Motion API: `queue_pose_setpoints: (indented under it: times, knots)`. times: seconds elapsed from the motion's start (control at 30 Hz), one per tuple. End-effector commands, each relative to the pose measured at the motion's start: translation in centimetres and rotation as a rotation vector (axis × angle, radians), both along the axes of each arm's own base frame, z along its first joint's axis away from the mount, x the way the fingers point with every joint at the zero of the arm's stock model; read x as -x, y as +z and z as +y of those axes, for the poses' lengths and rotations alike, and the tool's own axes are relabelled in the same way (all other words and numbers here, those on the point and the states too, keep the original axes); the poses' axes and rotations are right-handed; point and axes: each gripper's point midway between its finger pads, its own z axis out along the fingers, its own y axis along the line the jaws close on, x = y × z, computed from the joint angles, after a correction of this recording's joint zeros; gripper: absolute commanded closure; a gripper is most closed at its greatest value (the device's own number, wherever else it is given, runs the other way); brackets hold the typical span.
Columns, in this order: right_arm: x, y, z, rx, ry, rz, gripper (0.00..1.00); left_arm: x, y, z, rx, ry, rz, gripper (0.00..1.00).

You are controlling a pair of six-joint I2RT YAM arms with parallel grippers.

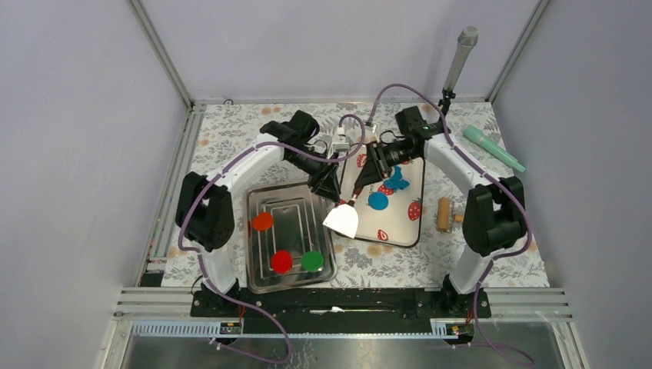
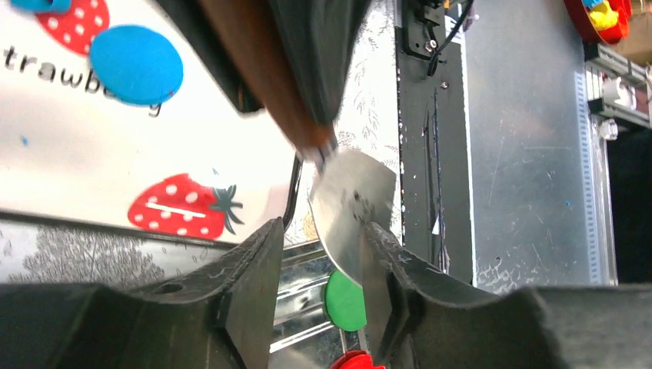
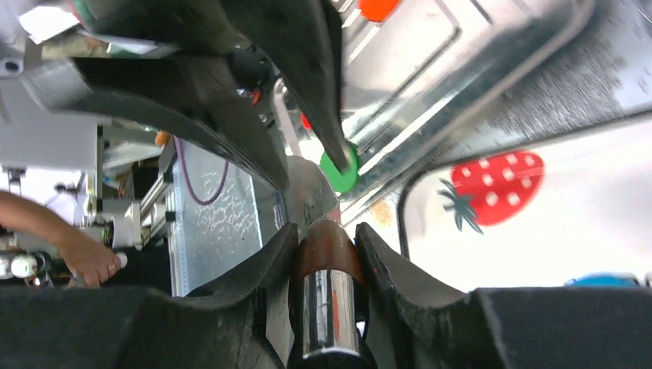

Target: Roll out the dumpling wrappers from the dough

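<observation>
The dough is bright blue: a flattened round [image 1: 377, 201] [image 2: 136, 64] and a ragged blob [image 1: 396, 181] on the strawberry-print mat [image 1: 400, 228]. My right gripper [image 1: 370, 173] [image 3: 324, 234] is shut on the brown and steel handle [image 3: 327, 265] of a spatula. The spatula's shiny blade [image 1: 342, 221] [image 2: 354, 201] hangs over the gap between the mat and the metal tray [image 1: 260, 197]. My left gripper [image 1: 328, 188] [image 2: 323, 231] is open. The blade rests against its right finger [image 2: 384, 254], with a gap to the other finger.
The metal tray holds an orange disc [image 1: 263, 221], a red disc [image 1: 281, 261] and a green disc [image 1: 311, 260] [image 2: 344, 301]. A wooden rolling pin [image 1: 444, 214] lies right of the mat. A green tool [image 1: 493, 148] lies at the back right, near a grey microphone [image 1: 461, 54].
</observation>
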Motion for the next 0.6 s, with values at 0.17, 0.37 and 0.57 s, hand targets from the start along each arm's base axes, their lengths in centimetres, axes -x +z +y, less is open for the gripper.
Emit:
queue_pose_setpoints:
  times: [0.17, 0.37, 0.57]
  knots:
    - [-5.2, -2.0, -9.8, 0.154, -0.673, 0.039, 1.0, -3.8, -0.1, 0.1, -0.014, 0.4, -0.027, 0.53]
    - [-5.5, -3.2, -14.2, 0.207, -0.982, -0.003, 1.0, -7.6, -2.7, 1.1, -0.114, 0.718, 0.011, 0.53]
    - [-5.4, -3.5, -18.2, 0.304, -1.212, -0.111, 1.0, -9.3, -6.2, 1.4, -0.208, 0.899, 0.137, 0.55]
